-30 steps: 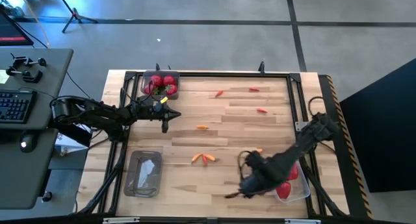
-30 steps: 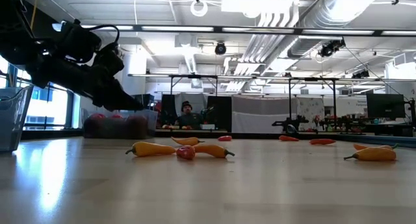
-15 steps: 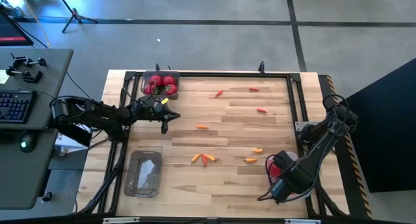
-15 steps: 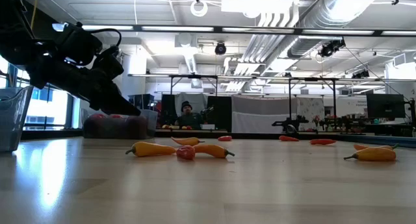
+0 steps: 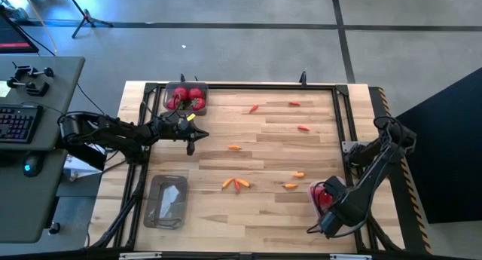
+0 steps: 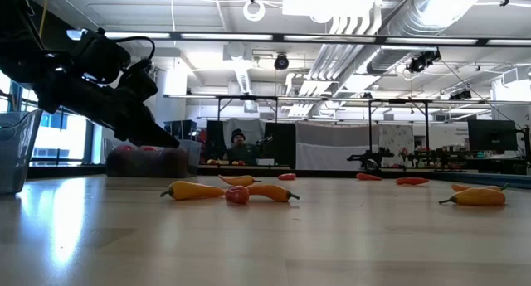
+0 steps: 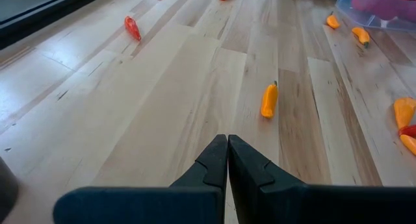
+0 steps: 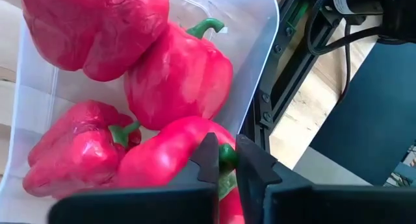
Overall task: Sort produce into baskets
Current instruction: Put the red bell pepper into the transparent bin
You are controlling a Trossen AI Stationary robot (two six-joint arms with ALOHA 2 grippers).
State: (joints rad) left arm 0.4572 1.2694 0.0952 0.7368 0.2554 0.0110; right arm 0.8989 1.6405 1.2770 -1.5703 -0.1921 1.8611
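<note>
Right wrist view — glossy, lumpy red bell peppers [image 8: 175, 81] in clear, round-cornered tub [image 8: 257, 29].

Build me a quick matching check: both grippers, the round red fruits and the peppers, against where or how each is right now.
Things:
1. left gripper
2. right gripper
3. round red fruits
4. peppers

Places or states:
a. just starting to open at a pepper stem
b. in the near-right tub
c. shut and empty, over bare wood
d. in the far-left tub

Pairs: 1-c, 2-a, 3-d, 4-b
</note>
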